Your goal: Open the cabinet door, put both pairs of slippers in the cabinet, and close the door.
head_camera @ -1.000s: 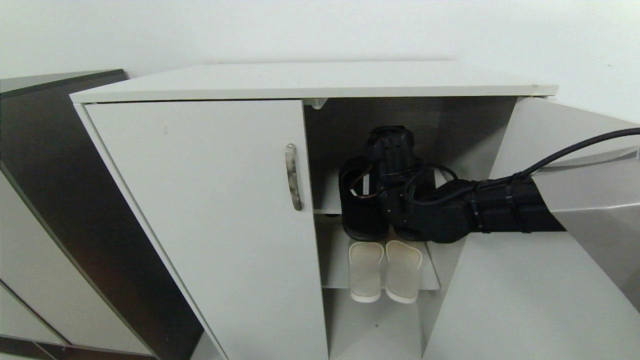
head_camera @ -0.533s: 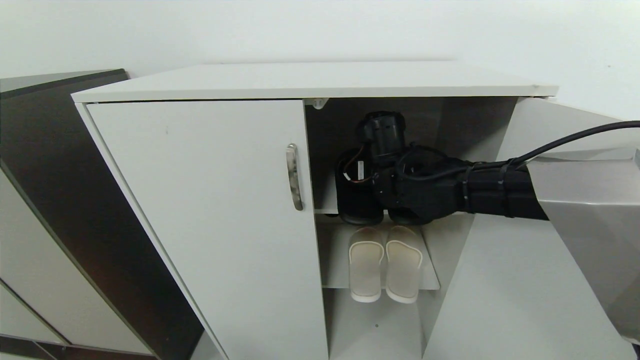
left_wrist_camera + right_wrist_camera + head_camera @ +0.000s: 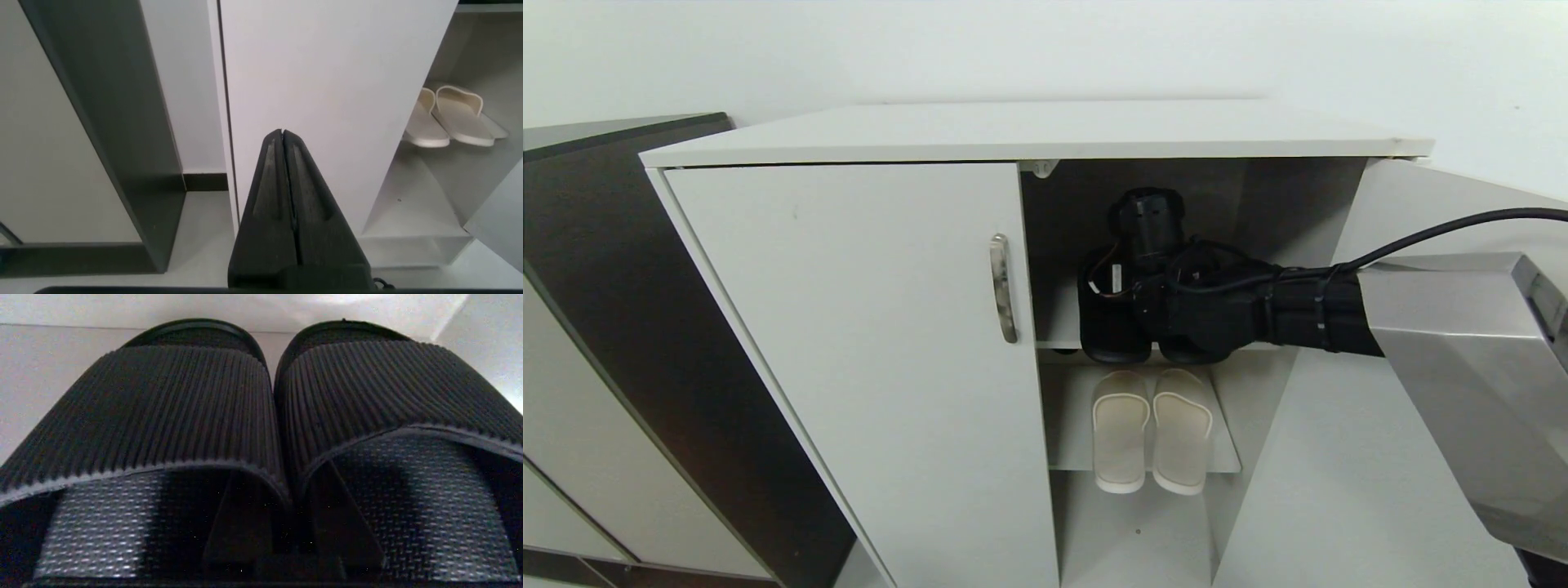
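Your right tool (image 3: 288, 518) pinched the black slippers (image 3: 188, 416) on the upper shelf (image 3: 1054, 325).
One finger sat inside each slipper; your left tool (image 3: 283, 145) was closed, empty.

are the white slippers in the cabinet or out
In. The white slippers lie side by side on a cabinet shelf, below the black slippers.

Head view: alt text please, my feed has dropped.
The right arm is inside the open right half of the white cabinet, at black slippers on the upper shelf. White slippers sit side by side on the shelf below; the left door is shut.
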`<state>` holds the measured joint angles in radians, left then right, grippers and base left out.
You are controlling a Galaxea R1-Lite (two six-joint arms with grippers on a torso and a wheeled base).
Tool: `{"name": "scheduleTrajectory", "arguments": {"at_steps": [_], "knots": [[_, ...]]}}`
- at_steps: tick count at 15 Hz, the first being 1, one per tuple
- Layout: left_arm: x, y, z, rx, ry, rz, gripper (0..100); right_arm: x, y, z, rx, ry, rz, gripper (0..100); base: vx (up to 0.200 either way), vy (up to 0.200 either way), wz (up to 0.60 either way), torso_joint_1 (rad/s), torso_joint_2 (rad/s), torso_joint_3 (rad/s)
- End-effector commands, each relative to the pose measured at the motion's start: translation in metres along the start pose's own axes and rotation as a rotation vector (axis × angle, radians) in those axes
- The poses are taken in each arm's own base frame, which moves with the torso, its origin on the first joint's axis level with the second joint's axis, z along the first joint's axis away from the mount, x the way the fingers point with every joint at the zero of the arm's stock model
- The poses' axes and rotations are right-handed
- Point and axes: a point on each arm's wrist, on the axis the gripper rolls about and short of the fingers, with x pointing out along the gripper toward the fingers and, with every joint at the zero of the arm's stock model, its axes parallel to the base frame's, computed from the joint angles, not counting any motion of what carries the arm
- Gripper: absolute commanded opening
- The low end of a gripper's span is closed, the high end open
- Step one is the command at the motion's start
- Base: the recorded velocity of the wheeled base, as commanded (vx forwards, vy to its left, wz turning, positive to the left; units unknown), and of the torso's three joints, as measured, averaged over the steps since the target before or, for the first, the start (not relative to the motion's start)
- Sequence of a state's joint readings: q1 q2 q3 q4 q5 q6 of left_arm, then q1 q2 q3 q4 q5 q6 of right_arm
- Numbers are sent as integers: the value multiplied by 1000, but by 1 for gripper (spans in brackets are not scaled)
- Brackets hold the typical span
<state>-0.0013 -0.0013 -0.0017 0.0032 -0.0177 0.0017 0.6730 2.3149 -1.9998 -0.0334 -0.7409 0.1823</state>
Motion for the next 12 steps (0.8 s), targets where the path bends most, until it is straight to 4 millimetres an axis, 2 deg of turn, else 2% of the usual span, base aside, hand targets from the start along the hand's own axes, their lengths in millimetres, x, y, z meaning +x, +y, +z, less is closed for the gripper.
{"name": "scheduleTrajectory", "arguments": {"at_steps": [1,2,3,7,10,12], "knots": [[0,0,0,0,1,-1,0,2,1,-3,-5,5,-1,0,0,0,0,0,0,0],[0,0,0,0,1,-1,0,2,1,-3,-5,5,-1,0,0,0,0,0,0,0],[0,0,0,0,1,-1,0,2,1,-3,-5,5,-1,100,0,0,0,0,0,0],[0,0,0,0,1,-1,0,-5,-2,2,-2,3,0,100,0,0,0,0,0,0],[0,0,0,1,1,-1,0,-28,-5,4,-18,18,16,100,0,0,0,0,0,0],[0,0,0,1,1,-1,0,-55,-10,8,-33,22,21,100,0,0,0,0,0,0]]}}
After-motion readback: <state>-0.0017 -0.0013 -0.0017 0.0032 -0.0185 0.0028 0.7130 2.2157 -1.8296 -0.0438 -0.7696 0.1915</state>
